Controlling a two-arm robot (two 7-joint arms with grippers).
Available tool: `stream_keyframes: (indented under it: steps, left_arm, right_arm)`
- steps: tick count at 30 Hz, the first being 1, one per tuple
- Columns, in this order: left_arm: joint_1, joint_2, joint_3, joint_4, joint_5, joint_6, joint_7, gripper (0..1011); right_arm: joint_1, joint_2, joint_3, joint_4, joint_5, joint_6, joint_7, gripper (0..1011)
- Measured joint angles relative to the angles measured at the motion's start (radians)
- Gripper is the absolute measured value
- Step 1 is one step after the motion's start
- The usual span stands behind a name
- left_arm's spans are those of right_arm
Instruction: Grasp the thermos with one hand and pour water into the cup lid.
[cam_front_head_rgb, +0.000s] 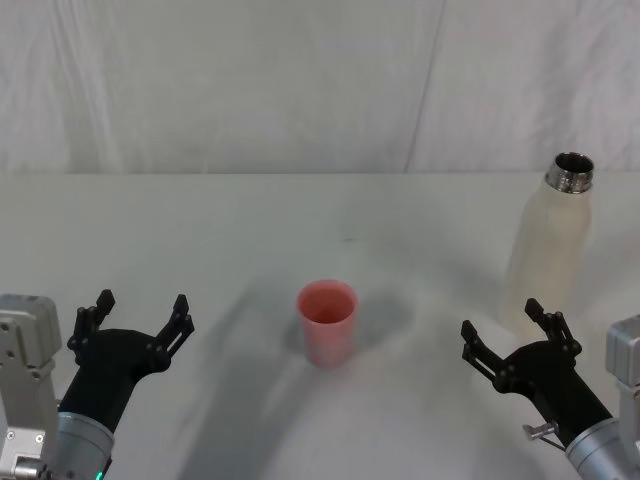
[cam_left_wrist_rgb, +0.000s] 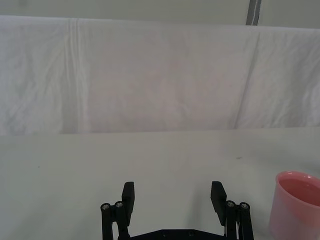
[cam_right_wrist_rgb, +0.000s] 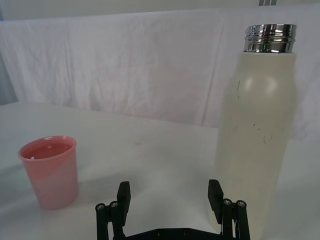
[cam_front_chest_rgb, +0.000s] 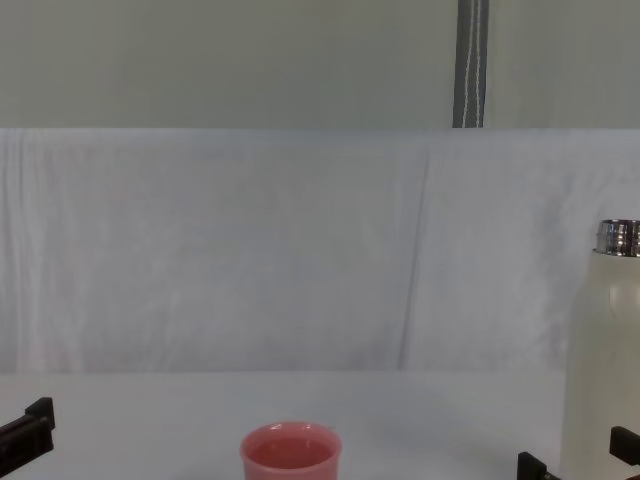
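Note:
The thermos (cam_front_head_rgb: 553, 240) stands upright at the right of the table, cream-white with an uncapped steel neck; it rises tall in the right wrist view (cam_right_wrist_rgb: 256, 135) and at the right edge of the chest view (cam_front_chest_rgb: 603, 350). The pink cup lid (cam_front_head_rgb: 327, 322) sits upright mid-table, also seen as cup lid (cam_right_wrist_rgb: 50, 171), cup lid (cam_left_wrist_rgb: 295, 204) and cup lid (cam_front_chest_rgb: 291, 455). My right gripper (cam_front_head_rgb: 508, 338) is open just in front of the thermos, a short gap away, nothing between its fingers (cam_right_wrist_rgb: 124, 196). My left gripper (cam_front_head_rgb: 140, 314) is open at the near left, well left of the cup lid.
A white cloth backdrop (cam_front_head_rgb: 300, 80) hangs behind the white table (cam_front_head_rgb: 200, 230). A grey pole (cam_front_chest_rgb: 472, 62) rises behind the backdrop.

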Motion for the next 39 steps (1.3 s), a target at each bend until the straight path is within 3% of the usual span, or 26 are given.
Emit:
stream_keyframes:
  steps: [39]
  left_arm:
    - [0.000, 0.000, 0.000, 0.000, 0.000, 0.000, 0.000, 1001]
  right_arm:
    - [0.002, 0.001, -0.006, 0.007, 0.016, 0.003, 0.013, 1001]
